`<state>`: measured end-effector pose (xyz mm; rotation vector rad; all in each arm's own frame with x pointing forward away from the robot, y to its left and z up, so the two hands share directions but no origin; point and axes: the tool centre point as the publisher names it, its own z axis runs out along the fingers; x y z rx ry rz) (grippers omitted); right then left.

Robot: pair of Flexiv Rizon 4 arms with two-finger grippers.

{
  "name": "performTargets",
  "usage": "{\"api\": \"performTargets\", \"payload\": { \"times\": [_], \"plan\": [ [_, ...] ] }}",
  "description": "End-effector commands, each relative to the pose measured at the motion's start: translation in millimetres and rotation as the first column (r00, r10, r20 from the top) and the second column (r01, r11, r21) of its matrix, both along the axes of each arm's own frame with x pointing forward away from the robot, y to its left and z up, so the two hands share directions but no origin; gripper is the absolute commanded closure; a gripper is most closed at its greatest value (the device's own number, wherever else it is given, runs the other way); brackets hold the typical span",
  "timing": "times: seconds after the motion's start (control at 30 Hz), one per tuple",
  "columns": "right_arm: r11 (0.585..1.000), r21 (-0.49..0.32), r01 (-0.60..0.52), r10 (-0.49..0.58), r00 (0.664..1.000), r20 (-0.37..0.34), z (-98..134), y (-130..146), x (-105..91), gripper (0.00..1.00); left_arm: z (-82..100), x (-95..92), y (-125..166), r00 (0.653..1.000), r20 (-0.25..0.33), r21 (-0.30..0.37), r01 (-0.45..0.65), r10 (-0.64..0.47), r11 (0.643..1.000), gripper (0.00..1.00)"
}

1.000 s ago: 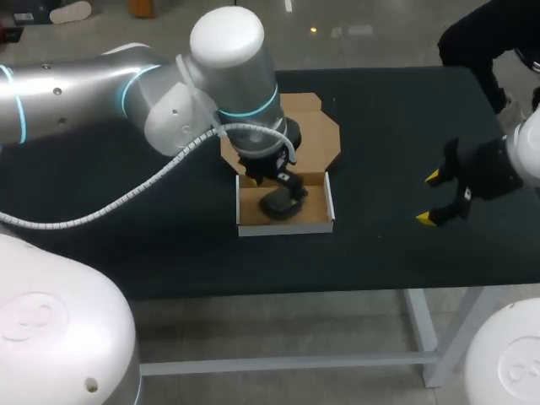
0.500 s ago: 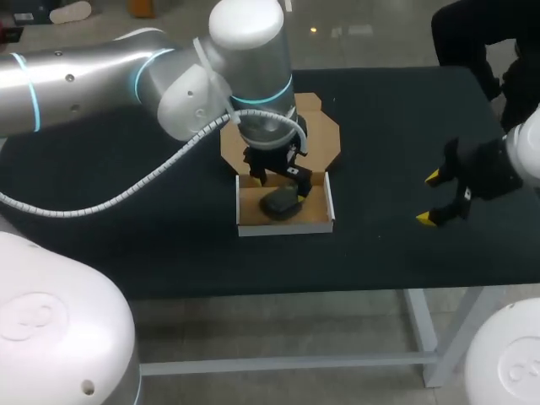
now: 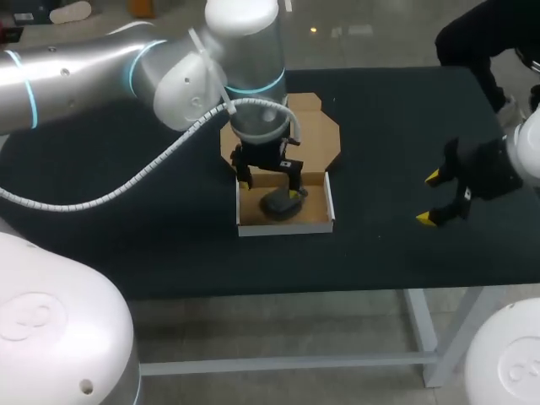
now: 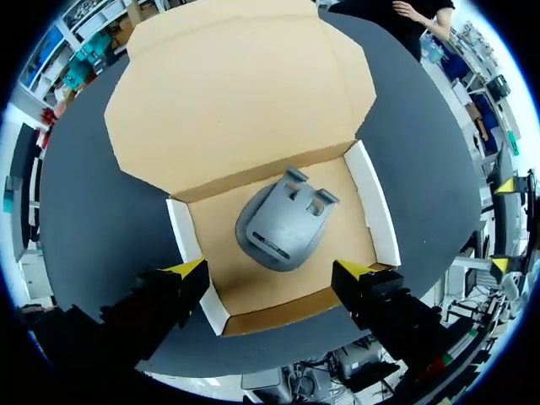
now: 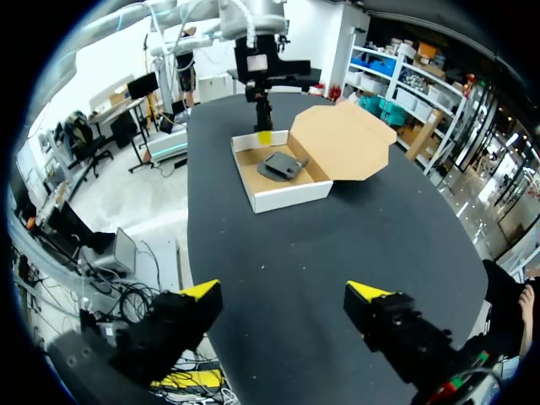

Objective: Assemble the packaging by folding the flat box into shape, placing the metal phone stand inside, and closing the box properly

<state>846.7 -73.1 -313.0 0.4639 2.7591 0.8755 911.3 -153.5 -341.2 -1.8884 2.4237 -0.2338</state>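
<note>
The box is the landmark here. Its tray stands folded, and the metal phone stand lies flat on the tray floor, about mid-tray and apart from all 4 walls. The left gripper hangs just above the tray, its fingers spread wide with nothing between them. In the left wrist view its 2 yellow tips straddle the tray's near end, 1 over each side wall, with the stand ahead of them. Behind the tray, the lid lies open and flat on the table. Well to the right of the box, the right gripper hovers over the table, also wide and empty.

The placing does not look finished, so closing comes later. I would lower the left gripper to the stand first, and afterwards lift it straight up so that neither tip snags a side wall. Then I would take the lid at its far edge and swing it over the hinge. The right gripper could steady the tray's front wall so the light cardboard does not slide.

1 second ago the left gripper was already just above the tray. It has since turned a little, while the stand has stayed put. The right gripper has not moved.
</note>
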Motion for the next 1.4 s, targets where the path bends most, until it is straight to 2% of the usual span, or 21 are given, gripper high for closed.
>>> {"api": "performTargets", "payload": {
  "times": [0.03, 0.1, 0.17, 0.2, 0.4, 0.9, 1.4],
  "plan": [
    [1.000, 0.004, -0.002, 0.002, 1.000, 0.000, 0, -1, -0.6, 0.00, -2.9, 0.9, -4, 0.993, -0.012, 0.013, -0.119, 0.119, 0.993, 0.00],
    [1.000, 0.004, -0.002, 0.002, 1.000, 0.000, 0, -1, -0.6, 0.00, -4.5, 0.0, -5, 0.991, -0.025, -0.007, -0.134, 0.134, 0.991, 0.00],
    [1.000, 0.004, -0.002, 0.002, 1.000, 0.000, 0, -1, -0.6, 0.00, -7.5, -1.7, -8, 0.986, -0.017, 0.005, -0.165, 0.165, 0.986, 0.00],
    [1.000, 0.004, -0.002, 0.002, 1.000, 0.000, 0, -1, -0.6, 0.00, -9.1, -2.6, -10, 0.986, -0.032, -0.004, -0.166, 0.166, 0.986, 0.00],
    [1.000, 0.004, -0.002, 0.002, 1.000, 0.000, 0, -1, -0.6, 0.00, -15.6, -7.5, -20, 0.983, -0.023, 0.001, -0.183, 0.183, 0.983, 0.00],
    [1.000, 0.004, -0.002, 0.002, 1.000, 0.000, 0, -1, -0.6, 0.00, -39.1, -18.1, -37, 0.977, -0.061, 0.009, -0.206, 0.206, 0.978, 0.00],
    [1.000, 0.004, -0.002, 0.002, 1.000, 0.000, 0, -1, -0.6, 0.00, -52.9, -33.1, -48, 0.974, -0.052, 0.061, -0.216, 0.219, 0.974, 0.00]
  ]
}}
